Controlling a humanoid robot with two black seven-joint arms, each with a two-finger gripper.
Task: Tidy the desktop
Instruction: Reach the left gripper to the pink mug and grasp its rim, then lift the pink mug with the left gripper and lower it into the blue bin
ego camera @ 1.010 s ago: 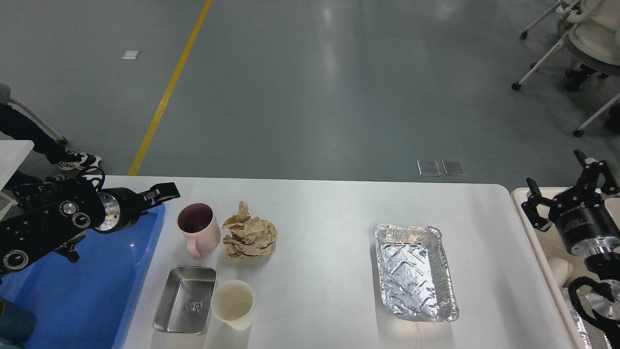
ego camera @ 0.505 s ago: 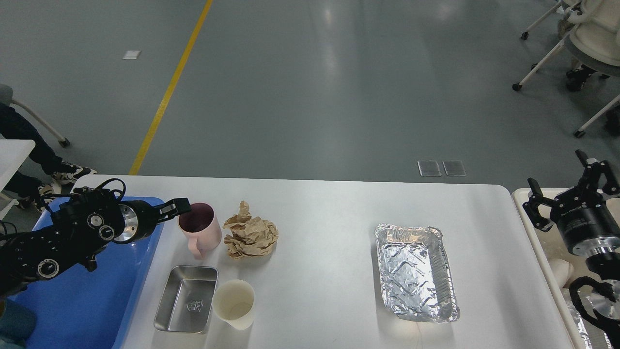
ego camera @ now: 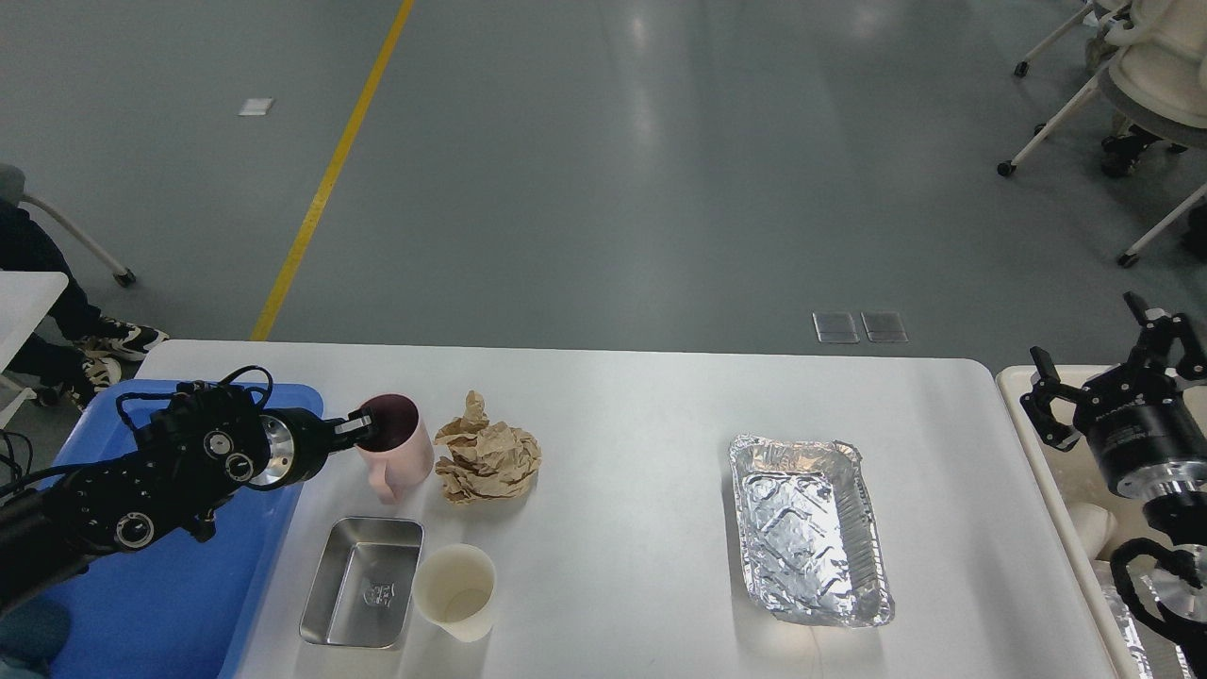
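The white desktop [ego camera: 622, 405] holds a pink mug [ego camera: 401, 451], a crumpled brown paper ball [ego camera: 487, 453], a small steel pan [ego camera: 363, 582], a cream paper cup [ego camera: 455, 591] and a crinkled foil tray [ego camera: 809, 528]. My left gripper [ego camera: 361, 429] reaches in from the left, and its fingertips are at the mug's left rim. Its two dark fingers cannot be told apart, and a grip on the mug is not clear. My right gripper [ego camera: 1099, 368] is open and empty, held above the cream bin [ego camera: 1042, 471] off the desktop's right end.
A blue plastic tray [ego camera: 189, 604] lies at the desktop's left end under my left arm. Chairs [ego camera: 1132, 85] stand on the grey floor at the far right. A person's shoes [ego camera: 113, 335] show at the far left.
My left gripper has moved right and down from above the blue tray to the pink mug's left rim. The right arm has barely moved. The objects have stayed in place.
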